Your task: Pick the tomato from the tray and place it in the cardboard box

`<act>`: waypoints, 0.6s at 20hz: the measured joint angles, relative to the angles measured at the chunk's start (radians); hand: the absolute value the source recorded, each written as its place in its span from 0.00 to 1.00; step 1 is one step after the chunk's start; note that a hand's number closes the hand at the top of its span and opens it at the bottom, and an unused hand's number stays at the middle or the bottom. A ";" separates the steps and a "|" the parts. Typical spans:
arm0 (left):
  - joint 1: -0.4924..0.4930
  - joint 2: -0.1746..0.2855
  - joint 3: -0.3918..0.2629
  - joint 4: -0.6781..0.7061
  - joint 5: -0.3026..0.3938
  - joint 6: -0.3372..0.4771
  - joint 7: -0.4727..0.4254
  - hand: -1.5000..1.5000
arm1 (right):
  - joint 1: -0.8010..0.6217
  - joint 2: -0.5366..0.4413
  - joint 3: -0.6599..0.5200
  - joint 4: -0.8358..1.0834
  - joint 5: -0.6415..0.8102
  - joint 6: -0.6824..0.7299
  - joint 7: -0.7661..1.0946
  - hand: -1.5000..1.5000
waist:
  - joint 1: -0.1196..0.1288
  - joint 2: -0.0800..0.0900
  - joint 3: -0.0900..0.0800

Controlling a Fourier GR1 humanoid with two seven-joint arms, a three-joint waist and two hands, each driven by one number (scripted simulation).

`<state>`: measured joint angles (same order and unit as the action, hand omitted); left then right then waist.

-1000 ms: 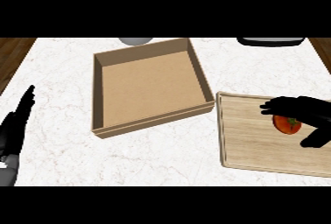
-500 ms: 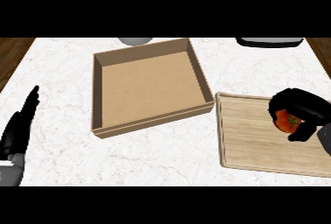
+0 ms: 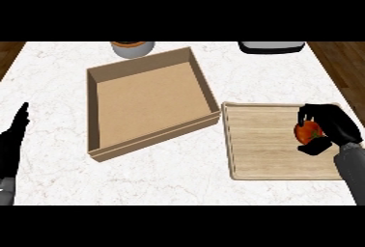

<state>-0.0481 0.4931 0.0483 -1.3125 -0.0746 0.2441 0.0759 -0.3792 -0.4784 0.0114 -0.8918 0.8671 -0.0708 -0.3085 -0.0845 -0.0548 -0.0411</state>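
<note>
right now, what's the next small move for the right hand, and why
Probably lift the tomato straight up off the tray: the right hand is curled round it near the tray's right edge, and the cardboard box sits to the left with a raised wall to clear.

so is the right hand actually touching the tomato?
Touching. The head view shows the right hand with its fingers curled over the tomato and the thumb under it, with no gap, at the right side of the tray.
</note>
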 measured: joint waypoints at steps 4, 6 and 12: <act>0.013 0.005 0.011 0.004 0.004 0.001 0.001 0.50 | 0.027 0.060 -0.011 -0.100 0.044 -0.046 0.230 1.00 | -0.015 -0.006 0.004; 0.022 0.006 0.012 0.003 0.004 0.000 -0.001 0.50 | 0.030 0.093 -0.003 -0.170 0.081 -0.080 0.329 1.00 | -0.016 -0.006 0.008; 0.023 0.006 0.003 -0.010 0.002 -0.010 -0.002 0.50 | -0.016 0.248 0.108 -0.433 0.232 -0.120 0.613 1.00 | 0.009 0.007 0.026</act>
<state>-0.0247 0.4989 0.0516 -1.3223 -0.0731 0.2337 0.0735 -0.3949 -0.2306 0.1198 -1.3246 1.0991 -0.1904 0.3047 -0.0754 -0.0475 -0.0151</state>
